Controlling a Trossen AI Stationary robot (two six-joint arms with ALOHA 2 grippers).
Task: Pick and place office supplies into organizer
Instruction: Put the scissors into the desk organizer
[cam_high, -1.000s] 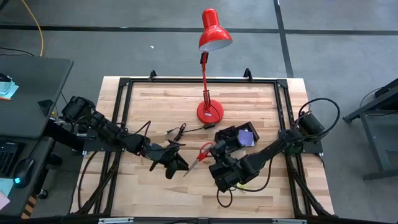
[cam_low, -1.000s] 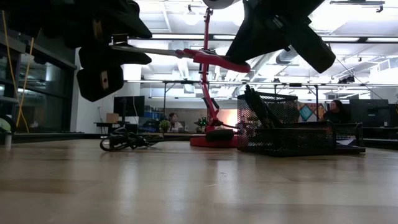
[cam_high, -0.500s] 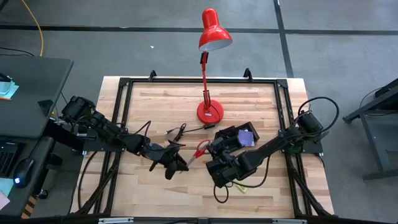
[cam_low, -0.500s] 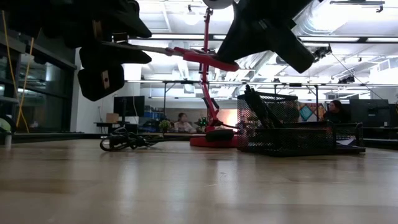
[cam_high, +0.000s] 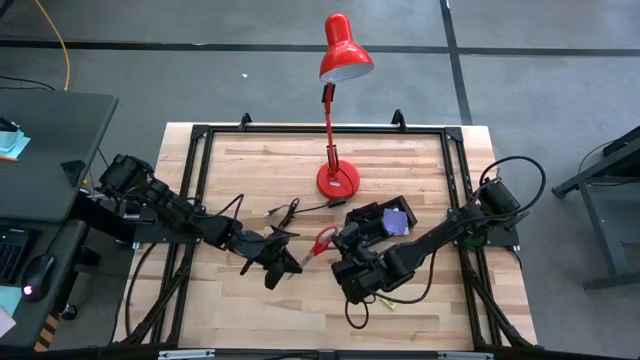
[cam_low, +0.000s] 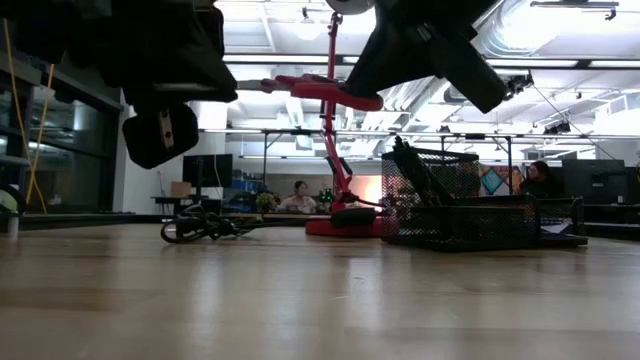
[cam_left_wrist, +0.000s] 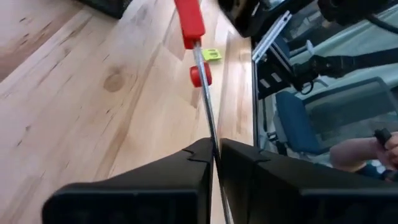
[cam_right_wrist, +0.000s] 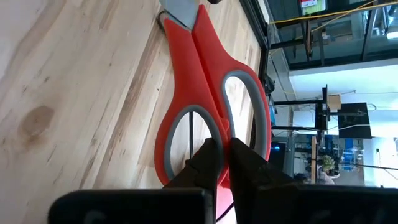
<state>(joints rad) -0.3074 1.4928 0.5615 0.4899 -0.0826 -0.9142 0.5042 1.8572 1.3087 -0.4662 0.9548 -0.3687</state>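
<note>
Two grippers share one pair of scissors (cam_high: 322, 243) above the table.
Left gripper (cam_left_wrist: 216, 155) is clamped on the blade tips; right gripper (cam_right_wrist: 222, 152) is closed on the red handle loops, probably a handover from the right gripper to the left.

Grey floor (cam_high: 250, 70) with dark seams around wooden table (cam_high: 260, 170). Dark desk (cam_high: 45, 150) off table's left edge. Red lamp (cam_high: 340, 60) at table's far edge. Open office behind: ceiling lights (cam_low: 300, 25), windows (cam_low: 60, 140), seated person (cam_low: 298, 196).
</note>
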